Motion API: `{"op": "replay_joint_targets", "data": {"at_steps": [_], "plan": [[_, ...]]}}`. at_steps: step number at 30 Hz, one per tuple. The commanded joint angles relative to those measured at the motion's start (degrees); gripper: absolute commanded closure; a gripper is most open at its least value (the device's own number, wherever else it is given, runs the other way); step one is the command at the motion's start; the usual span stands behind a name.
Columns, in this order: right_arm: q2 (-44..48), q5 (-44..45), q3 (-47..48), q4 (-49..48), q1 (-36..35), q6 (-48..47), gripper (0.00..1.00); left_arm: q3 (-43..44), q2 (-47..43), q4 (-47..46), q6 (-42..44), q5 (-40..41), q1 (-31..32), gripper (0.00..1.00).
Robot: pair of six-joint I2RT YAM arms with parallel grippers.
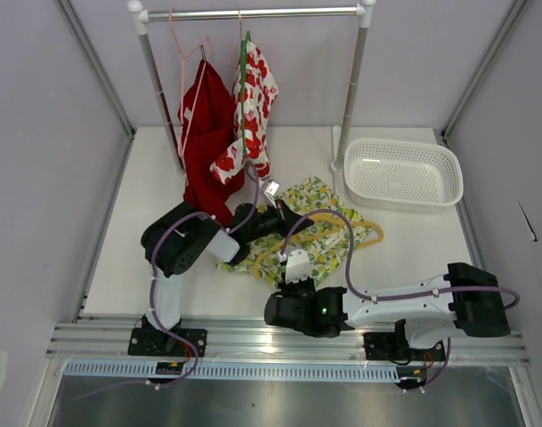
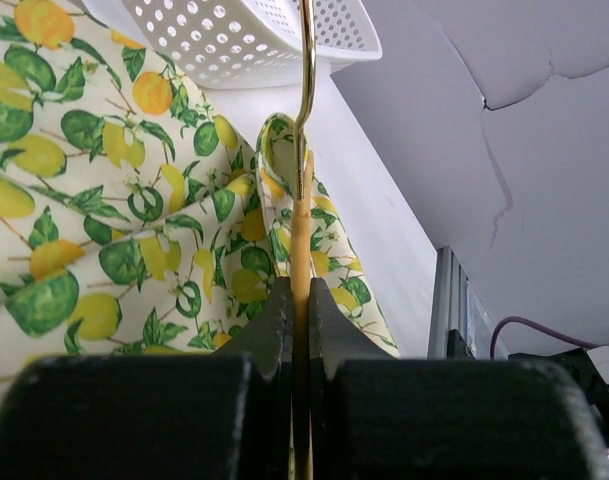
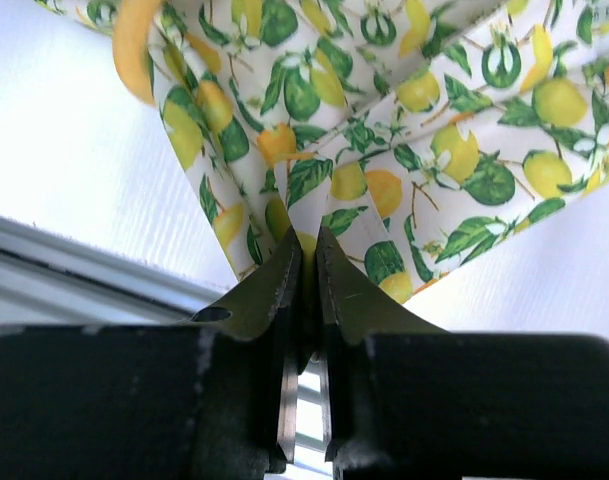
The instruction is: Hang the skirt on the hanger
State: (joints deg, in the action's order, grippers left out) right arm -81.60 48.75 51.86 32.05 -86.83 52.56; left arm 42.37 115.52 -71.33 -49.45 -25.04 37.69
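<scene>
While the left claw (image 2: pixel 300 295) clenches the hanger (image 2: pixel 302 235) (near its hook) and the right claw (image 3: pixel 306 250) pinches the skirt (image 3: pixel 384 130) by an edge, both items mid-frame on the worktop (image 1: pixel 413 245), the threading step looks underway; the next move likely calls for drawing that edge over a hanger arm.

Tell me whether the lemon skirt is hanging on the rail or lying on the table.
Lying on the table. The skirt sits crumpled on it in front of the rail; nothing lemon-printed hangs there.
</scene>
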Motion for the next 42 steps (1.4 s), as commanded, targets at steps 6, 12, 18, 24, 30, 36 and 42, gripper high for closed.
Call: {"op": "replay_joint_targets", "data": {"at_steps": [6,12,18,24,30,36,42], "plan": [[2.7,1.0,-3.4,7.3,-6.0,15.1,0.87,2.6,1.0,-14.7,3.1,1.7,-1.0,1.00],[5.7,-4.3,-8.7,-1.2,-6.6,11.0,0.86,1.1,0.0,-14.1,4.3,1.5,-1.7,1.00],[10.1,-5.9,-9.0,-2.1,-6.7,9.0,0.74,-1.0,-1.2,-15.4,3.9,0.7,-2.4,1.00],[11.0,-9.6,-10.3,-1.1,-6.8,8.5,0.73,-0.4,-0.6,-17.8,1.9,0.1,-2.7,1.00],[21.1,-3.8,-6.3,5.2,0.8,5.9,0.30,-1.1,0.1,-19.5,0.1,-3.4,-2.6,1.00],[26.0,-11.6,-5.2,2.2,27.6,-5.9,0.34,-2.7,-1.1,-20.4,0.0,-4.5,-2.6,1.00],[18.8,-20.0,-4.9,-5.0,44.7,-15.1,0.41,-2.7,-1.4,-20.4,-0.6,-3.1,-2.6,1.00]]}}
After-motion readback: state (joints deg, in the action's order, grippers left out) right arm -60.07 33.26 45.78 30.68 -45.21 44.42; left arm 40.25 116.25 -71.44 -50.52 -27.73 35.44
